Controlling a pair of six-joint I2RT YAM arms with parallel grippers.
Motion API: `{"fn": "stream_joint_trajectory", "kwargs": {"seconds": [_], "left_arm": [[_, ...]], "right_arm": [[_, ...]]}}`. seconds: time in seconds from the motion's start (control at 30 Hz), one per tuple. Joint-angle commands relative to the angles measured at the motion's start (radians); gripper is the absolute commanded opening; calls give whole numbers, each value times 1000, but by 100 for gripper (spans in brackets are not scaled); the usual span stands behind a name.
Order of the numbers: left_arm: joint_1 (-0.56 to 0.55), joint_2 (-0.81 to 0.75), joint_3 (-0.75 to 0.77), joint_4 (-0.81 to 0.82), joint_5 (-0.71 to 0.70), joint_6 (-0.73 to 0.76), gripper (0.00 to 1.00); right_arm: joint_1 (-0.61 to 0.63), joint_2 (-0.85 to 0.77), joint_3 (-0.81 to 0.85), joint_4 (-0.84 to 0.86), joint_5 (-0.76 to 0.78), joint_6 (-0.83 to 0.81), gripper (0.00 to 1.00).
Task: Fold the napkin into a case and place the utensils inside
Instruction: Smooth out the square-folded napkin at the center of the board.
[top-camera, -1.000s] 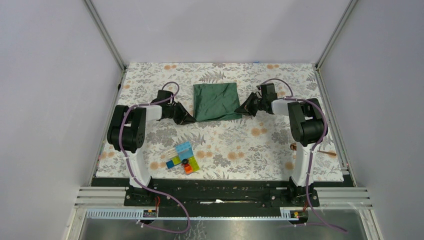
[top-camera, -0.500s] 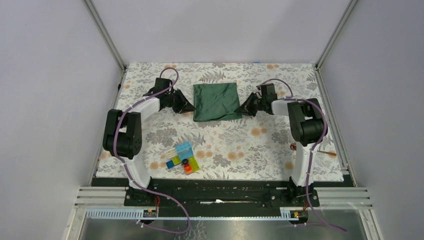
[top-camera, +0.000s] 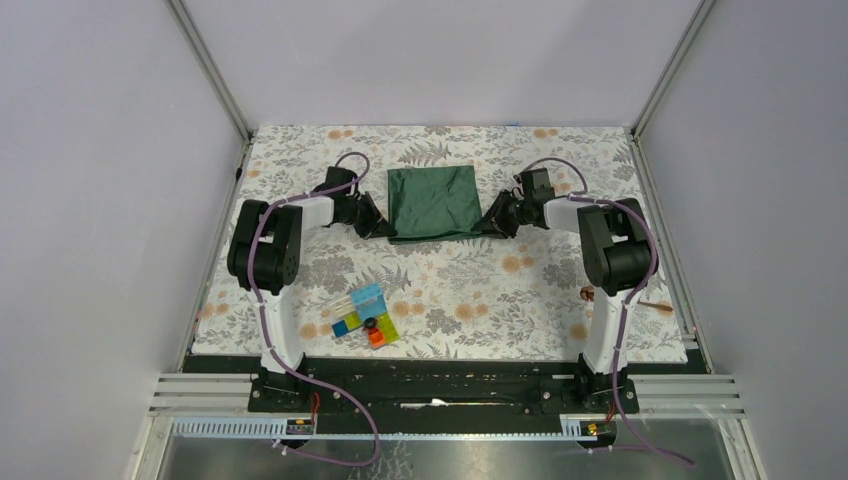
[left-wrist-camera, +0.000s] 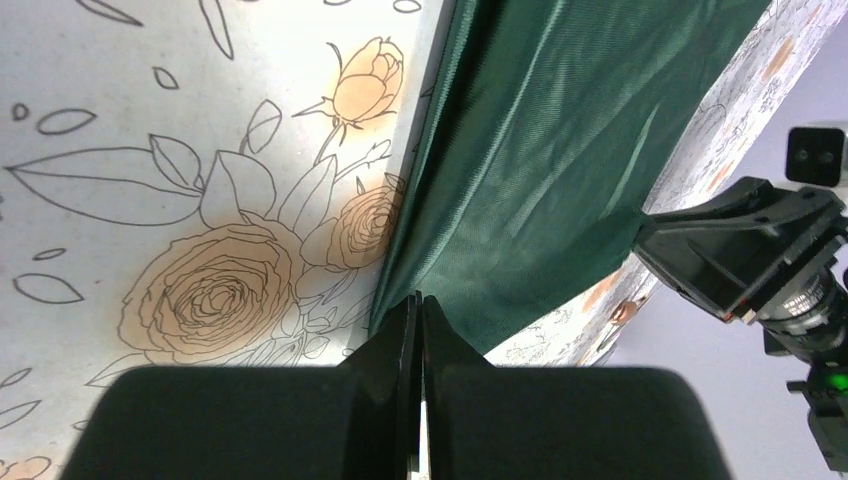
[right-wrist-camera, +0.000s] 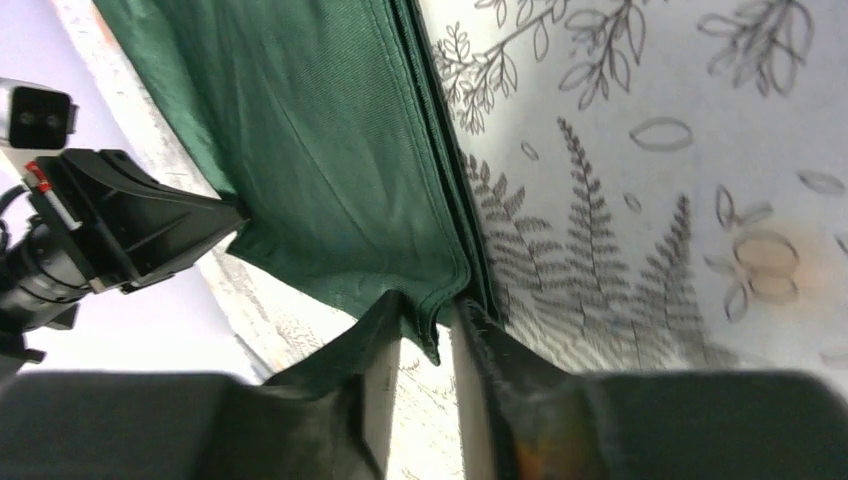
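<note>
top external view showed the napkin folded flat toward the far side of the table. within the last second the left gripper returned to its near-left corner and closed; the right gripper parted slightly astride the near-right corner, likely preparing another fold. all the views showed the jaws; a left pinch was unconfirmed.

Item count: 1 napkin, 1 left gripper, 1 right gripper, 1 block cluster, 1 copper-coloured spoon, 1 table covering.
</note>
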Motion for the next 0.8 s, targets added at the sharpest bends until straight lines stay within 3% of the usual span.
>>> {"fn": "stream_joint_trajectory", "kwargs": {"seconds": [0.0,0.13,0.23,0.37,0.5,0.6,0.77], "left_arm": [[5,-4,-4,28,-18,7,0],[5,-4,-13,23,-25,12,0],[5,-4,-18,29,-17,10,1],[-2,-40,8,12,-10,26,16],[-7,-95,42,-13,31,41,33],[-7,-126,37,-1,60,33,32],[-6,-91,-19,50,91,4,17]], "right_arm": [[22,-125,52,-225,154,-177,40],[55,-205,132,-320,259,-295,56],[76,-174,180,-309,146,-302,60],[103,-42,222,-203,-106,-210,59],[106,-8,191,-107,-160,-159,59],[102,25,192,-106,-162,-164,57],[92,45,154,-83,-135,-161,55]]}}
